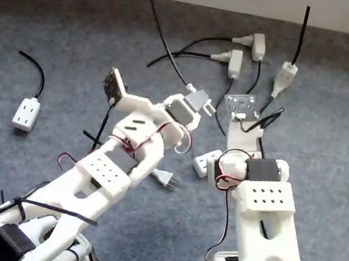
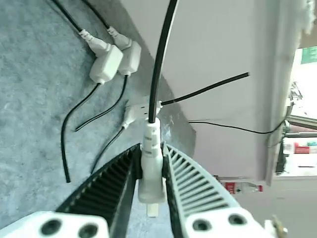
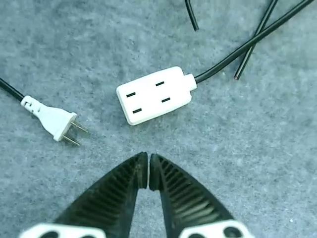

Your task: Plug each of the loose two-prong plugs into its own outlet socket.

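Surface: grey short-pile carpet (image 1: 56,41) covers the whole work area, with black cords strewn across it.
Room: plain white wall (image 2: 218,44) runs along the carpet's far edge.
Left gripper (image 2: 152,148): clamped on a white two-prong plug (image 2: 151,178), with its black cord running off toward the wall. High view shows the prongs poking out past the fingers.
Right gripper (image 3: 148,156): fingers pressed together, nothing in it, low over the carpet and near the outlet socket (image 3: 154,94).
Loose plug (image 3: 55,121): flat on the carpet beside that socket, not touching it.
Second socket (image 1: 26,113): far side of the left arm, well apart, short black cord.
Near wall: two sockets (image 1: 258,46) (image 1: 235,61) side by side, each joined to a white plug. Another white cord end (image 1: 286,75) lies nearby.
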`<state>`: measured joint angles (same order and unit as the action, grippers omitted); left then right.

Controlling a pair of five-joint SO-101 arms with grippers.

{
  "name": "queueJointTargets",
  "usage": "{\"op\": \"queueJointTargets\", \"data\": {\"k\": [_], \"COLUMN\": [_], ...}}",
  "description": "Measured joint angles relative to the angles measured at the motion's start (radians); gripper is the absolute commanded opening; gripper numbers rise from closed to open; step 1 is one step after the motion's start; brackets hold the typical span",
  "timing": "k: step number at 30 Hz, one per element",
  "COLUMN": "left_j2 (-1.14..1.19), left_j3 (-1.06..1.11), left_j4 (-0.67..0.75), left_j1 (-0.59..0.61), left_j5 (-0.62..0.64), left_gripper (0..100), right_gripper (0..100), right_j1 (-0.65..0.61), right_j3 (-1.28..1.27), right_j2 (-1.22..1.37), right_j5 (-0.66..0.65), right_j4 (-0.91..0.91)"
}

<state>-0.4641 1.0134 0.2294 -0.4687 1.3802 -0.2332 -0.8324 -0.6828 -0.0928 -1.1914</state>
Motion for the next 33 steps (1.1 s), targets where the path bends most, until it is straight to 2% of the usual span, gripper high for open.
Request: {"op": "queueJointTargets", "data": {"k": [3,6,13,22,29,33], "left_j2": [0.000,0.000,0.000,-0.009,-0.009,-0.052], "left_j3": [0.060,0.074,0.089,0.126,0.146,0.180], "left_j4": [0.157,0.195,0.206,0.206,0.212,0.212], "left_j1": [-0.011,-0.034,-0.037,-0.120,-0.132,-0.135], "left_j5": [0.006,0.006,0.006,0.006,0.006,0.006], "left_gripper": [1,1,1,1,1,1], "right_gripper": [1.9,1.9,0.7,0.7,0.7,0.7], "right_j1": [0.000,0.000,0.000,-0.055,-0.054,-0.008], "right_j3": [0.000,0.000,-0.089,-0.094,-0.106,-0.106], "right_j2": [-0.028,-0.092,-0.195,-0.203,-0.203,-0.203], "right_j5": [0.000,0.000,0.000,0.046,0.046,0.046], "right_j4": [0.011,0.054,0.190,0.229,0.270,0.310]}}
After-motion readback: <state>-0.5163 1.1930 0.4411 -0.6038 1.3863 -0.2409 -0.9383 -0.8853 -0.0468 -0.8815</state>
